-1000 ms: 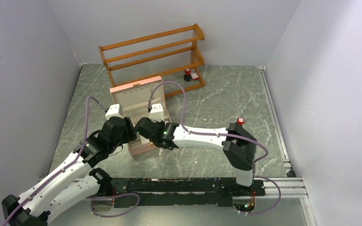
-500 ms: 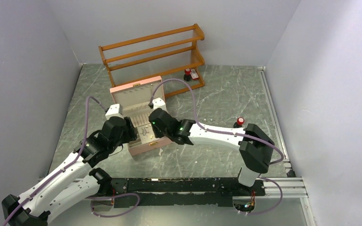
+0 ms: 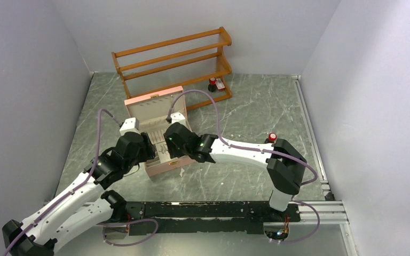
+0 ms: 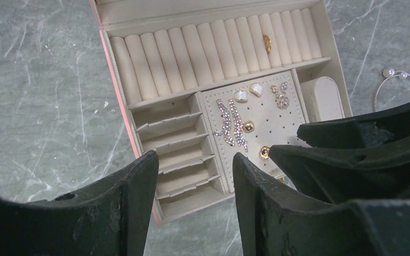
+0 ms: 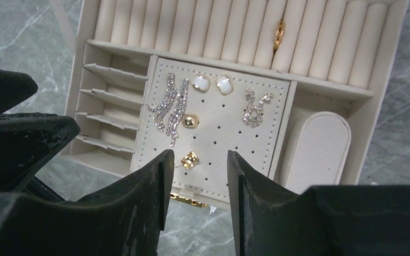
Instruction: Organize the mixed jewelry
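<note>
The open pink jewelry box (image 3: 152,104) lies left of centre on the table. In the right wrist view its perforated pad (image 5: 229,133) holds long crystal earrings (image 5: 168,106), two pearl studs (image 5: 200,81), a gold ball stud (image 5: 191,121), a small crystal pair (image 5: 256,106) and a square gold stud (image 5: 189,160). A gold ring (image 5: 279,33) sits in the ring rolls. My right gripper (image 5: 196,157) is open just above the square stud. My left gripper (image 4: 195,160) is open and empty over the box's front left compartments (image 4: 181,160).
A silver hoop with pearls (image 4: 395,85) lies on the table right of the box. A wooden rack (image 3: 173,58) stands at the back, with a red-capped bottle (image 3: 212,82) by it. Another bottle (image 3: 271,137) stands behind my right arm's elbow.
My right gripper has turned a little, staying over the earring pad, and its elbow has shifted right. My left arm has not moved.
</note>
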Motion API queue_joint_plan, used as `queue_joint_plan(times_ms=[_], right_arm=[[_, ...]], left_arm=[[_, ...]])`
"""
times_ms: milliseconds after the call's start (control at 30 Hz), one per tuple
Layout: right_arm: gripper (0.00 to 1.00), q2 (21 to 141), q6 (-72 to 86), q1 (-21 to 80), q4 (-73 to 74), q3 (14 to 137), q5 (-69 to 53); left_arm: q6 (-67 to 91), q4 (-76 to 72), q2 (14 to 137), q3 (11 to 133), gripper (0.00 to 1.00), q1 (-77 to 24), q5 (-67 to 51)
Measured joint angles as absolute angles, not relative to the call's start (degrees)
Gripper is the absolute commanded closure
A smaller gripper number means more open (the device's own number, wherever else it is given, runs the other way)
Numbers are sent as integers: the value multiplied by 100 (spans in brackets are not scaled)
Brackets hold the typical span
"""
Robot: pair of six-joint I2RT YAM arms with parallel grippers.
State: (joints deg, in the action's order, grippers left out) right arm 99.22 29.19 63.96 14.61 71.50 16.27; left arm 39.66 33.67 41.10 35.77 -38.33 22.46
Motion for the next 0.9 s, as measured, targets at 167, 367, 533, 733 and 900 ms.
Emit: queue_joint_plan(times_ms=[167, 367, 533, 733, 900], right_arm=[[57, 9937, 2936, 6412, 1492, 7157, 1391], [60, 9983, 2912, 6449, 1503, 7168, 1256], [62, 10088, 2908, 6469, 1588, 7262, 1238], [58, 9974, 3068, 6469, 1531, 7144, 1380], [58, 9236, 3411, 6436, 1267, 6466, 1597]], left_arm=[[3988, 3367, 4110, 3575, 41, -3833, 2244], [3992, 3365, 4110, 3540, 41, -3833, 2239], [3992, 3332, 4117, 3516, 40, -3833, 2180], [3826, 2985, 4300, 3487, 37, -3833, 1594], [3505, 2630, 4810, 3498, 40, -3830, 880]])
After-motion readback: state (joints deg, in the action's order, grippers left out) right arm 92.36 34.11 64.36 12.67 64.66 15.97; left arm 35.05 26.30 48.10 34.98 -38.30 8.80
